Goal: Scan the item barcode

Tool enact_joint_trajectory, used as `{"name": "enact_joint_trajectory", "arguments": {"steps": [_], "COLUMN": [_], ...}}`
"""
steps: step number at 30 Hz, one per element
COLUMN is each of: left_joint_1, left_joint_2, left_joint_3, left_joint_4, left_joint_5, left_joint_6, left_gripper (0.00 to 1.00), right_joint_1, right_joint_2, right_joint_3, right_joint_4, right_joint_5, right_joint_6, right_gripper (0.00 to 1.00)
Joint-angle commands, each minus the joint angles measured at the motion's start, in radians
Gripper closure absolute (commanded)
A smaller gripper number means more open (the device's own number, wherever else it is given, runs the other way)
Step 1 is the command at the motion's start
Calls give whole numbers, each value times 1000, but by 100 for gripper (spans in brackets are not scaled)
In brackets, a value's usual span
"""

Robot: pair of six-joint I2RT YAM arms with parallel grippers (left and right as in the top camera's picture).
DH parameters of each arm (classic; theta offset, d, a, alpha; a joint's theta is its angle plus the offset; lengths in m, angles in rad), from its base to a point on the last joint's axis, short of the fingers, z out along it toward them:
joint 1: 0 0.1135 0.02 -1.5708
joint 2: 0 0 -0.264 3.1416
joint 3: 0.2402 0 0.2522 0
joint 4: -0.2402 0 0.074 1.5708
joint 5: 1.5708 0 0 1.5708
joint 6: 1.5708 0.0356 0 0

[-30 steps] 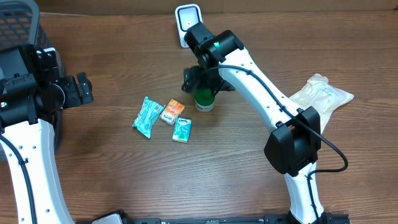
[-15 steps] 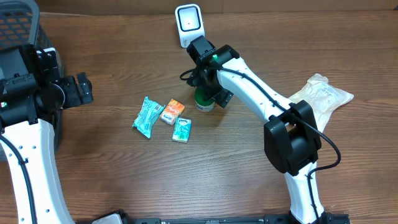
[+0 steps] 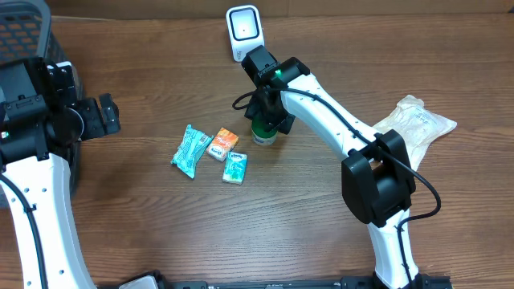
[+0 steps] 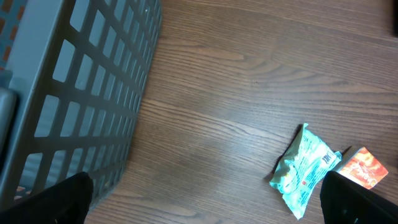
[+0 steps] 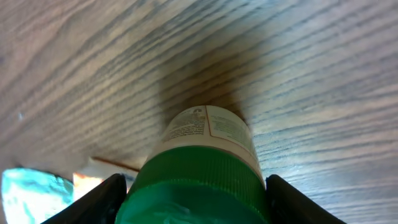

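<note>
Right claw (image 3: 270, 114) is down over the white plastic bottle with the green screw cap (image 5: 198, 168), which stands upright on the wooden tabletop (image 3: 161, 217) near the white box-shaped scanner (image 3: 243, 32). Its fingers (image 5: 102, 200) flank the cap on both sides, right at its edges, though I can't tell if they're pressing. Just left of the bottle lie a teal foil packet (image 3: 191, 150) and an orange packet (image 3: 223, 142). Left claw (image 3: 104, 116) hangs wide open beside the grey mesh basket (image 4: 93, 87), holding nothing.
</note>
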Motion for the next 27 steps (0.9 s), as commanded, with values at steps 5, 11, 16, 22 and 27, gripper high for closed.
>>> {"name": "enact_joint_trajectory", "arguments": {"steps": [5, 11, 16, 22, 27], "left_joint_1": [-6, -6, -6, -6, -6], "left_joint_2": [3, 3, 3, 3, 3], "left_joint_3": [6, 6, 6, 6, 6], "left_joint_4": [3, 3, 3, 3, 3], "left_joint_5": [9, 9, 9, 9, 9], "left_joint_6": [11, 11, 12, 11, 11], "left_gripper": [0, 0, 1, 0, 1], "right_joint_1": [-3, -4, -4, -4, -4], "right_joint_2": [0, 0, 0, 0, 0], "right_joint_3": [-4, -4, -4, -4, -4], "right_joint_4": [0, -19, -35, -34, -36], "right_joint_5": [-3, -3, -3, -3, -4], "right_joint_6": [-497, -982, -1270, -1532, -1706], "right_gripper": [37, 34, 34, 28, 20]}}
